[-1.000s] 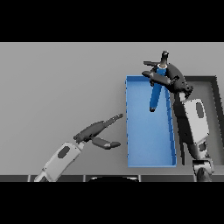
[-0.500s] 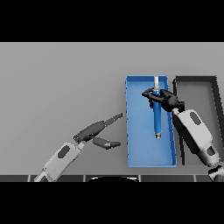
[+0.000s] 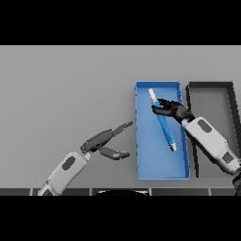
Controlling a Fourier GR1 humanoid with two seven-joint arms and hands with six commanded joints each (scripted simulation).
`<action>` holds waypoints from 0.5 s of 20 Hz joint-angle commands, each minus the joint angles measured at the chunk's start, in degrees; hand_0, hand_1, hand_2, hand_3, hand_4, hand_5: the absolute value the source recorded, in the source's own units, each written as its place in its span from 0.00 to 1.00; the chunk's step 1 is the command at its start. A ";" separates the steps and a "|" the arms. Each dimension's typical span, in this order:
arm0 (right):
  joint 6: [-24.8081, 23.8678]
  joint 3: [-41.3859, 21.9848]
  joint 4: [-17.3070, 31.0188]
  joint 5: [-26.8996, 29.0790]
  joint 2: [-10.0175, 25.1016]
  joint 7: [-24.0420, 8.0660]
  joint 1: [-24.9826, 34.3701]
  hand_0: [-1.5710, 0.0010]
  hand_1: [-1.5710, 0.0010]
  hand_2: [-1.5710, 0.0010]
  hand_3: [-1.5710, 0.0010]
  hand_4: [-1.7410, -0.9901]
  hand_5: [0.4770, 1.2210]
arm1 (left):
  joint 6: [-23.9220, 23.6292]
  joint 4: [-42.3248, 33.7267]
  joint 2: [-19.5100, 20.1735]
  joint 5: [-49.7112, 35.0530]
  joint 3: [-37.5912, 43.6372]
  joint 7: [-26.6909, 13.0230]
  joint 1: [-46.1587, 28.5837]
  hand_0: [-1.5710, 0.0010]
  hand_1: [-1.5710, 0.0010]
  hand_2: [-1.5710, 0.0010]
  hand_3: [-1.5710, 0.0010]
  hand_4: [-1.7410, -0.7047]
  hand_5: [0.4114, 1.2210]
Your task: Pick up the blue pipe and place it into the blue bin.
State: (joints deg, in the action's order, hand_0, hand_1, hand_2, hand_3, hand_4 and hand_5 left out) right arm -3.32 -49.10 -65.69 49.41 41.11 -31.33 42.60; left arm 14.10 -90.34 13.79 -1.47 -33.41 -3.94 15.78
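Observation:
The blue pipe [image 3: 164, 126], white at both ends, lies at a slant over the floor of the blue bin [image 3: 141, 141]; whether it rests on the floor I cannot tell. My right hand [image 3: 173, 110] reaches in from the right, over the bin's right wall, with its fingers curled round the pipe's upper part. My left hand [image 3: 104, 141] hovers open over the grey table just left of the bin, fingers straight and pointing toward the bin's left wall.
A black bin [image 3: 210, 86] stands right beside the blue bin, partly covered by my right forearm [image 3: 212, 143]. Grey table stretches to the left and to the far side.
My right hand has brought the pipe down and nearer, from above the bin's far edge into the bin. The pipe has gone from hanging upright to slanting low. The left hand has stayed put.

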 commanded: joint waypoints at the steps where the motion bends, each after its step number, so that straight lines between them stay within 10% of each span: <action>1: 0.61 0.06 0.29 -0.30 0.38 0.66 0.15 0.94 0.95 0.95 0.96 0.82 0.43 | 0.05 0.87 0.06 -0.08 0.29 -0.34 0.08 1.00 1.00 1.00 1.00 0.81 0.05; 10: 0.13 0.49 1.36 -0.47 0.29 1.68 0.14 0.99 0.99 0.99 0.99 0.81 0.27 | 0.17 1.07 -0.72 -0.35 -0.08 -0.52 -0.14 1.00 1.00 1.00 1.00 0.79 0.07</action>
State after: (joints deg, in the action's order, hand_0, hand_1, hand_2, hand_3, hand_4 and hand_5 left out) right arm -3.19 -48.60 -64.33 48.94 41.42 -29.65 42.74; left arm 14.30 -89.26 13.06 -1.82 -33.51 -4.42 15.61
